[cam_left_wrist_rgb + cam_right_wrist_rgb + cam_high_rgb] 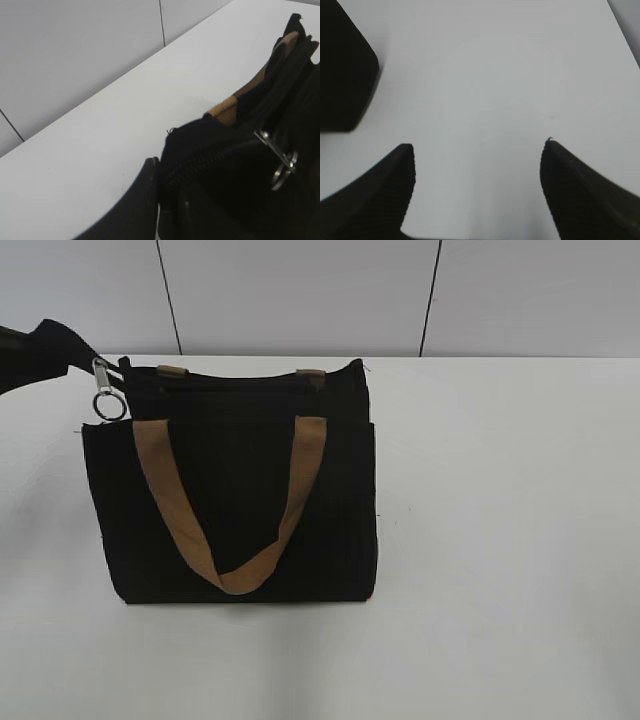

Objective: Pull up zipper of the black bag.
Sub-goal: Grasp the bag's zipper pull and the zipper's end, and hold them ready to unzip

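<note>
Black bag lying on the white table, left gripper clenching its corner, zipper pull staying visible, right gripper hanging released.

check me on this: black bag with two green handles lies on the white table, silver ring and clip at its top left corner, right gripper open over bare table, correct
Not quite: the handles on the black bag are tan-brown, not green, as the exterior view shows. The rest holds: the silver ring and clip sit at its top left corner, and the right gripper is open over the bare white table.
</note>
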